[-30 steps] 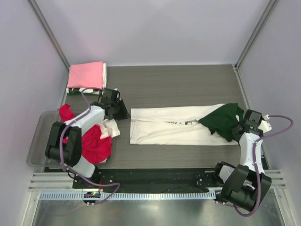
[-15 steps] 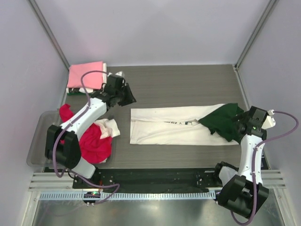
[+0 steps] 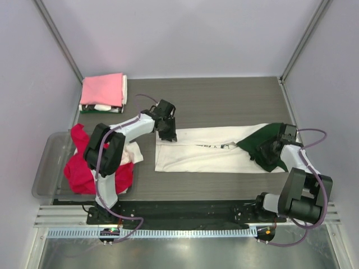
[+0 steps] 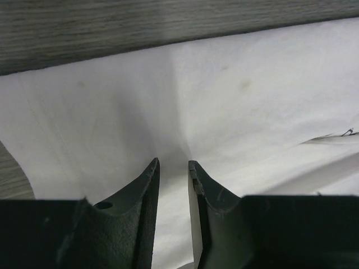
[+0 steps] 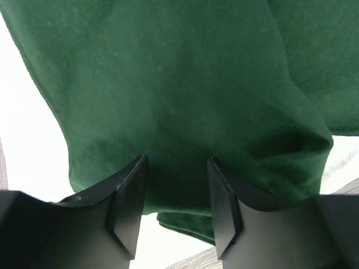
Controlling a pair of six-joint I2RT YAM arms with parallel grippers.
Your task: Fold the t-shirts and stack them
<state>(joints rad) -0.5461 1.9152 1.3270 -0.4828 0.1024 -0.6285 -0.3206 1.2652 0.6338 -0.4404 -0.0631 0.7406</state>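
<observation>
The cream-white t-shirt (image 3: 202,152) lies folded lengthwise mid-table. Its dark green sleeves lie folded over at its right end. My left gripper (image 3: 168,133) is at the white tee's top-left corner. In the left wrist view my left gripper (image 4: 174,163) has its jaws a narrow gap apart over the white cloth (image 4: 224,101). My right gripper (image 3: 269,150) is down on the green sleeves. In the right wrist view my right gripper (image 5: 176,162) is open, its jaws astride a fold of the green cloth (image 5: 168,73). A pale pink tee (image 3: 102,88) lies folded at the back left. A red-magenta tee (image 3: 84,168) is heaped at the left.
A clear plastic bin (image 3: 46,168) at the left edge holds the red tee and a white cloth (image 3: 132,151). White and dark green cloth (image 3: 101,107) show under the pink tee. Walls close the back and both sides.
My left gripper has swung right from beside the bin to the white tee's top-left corner. My right gripper has moved left from the table's right edge onto the green sleeves.
</observation>
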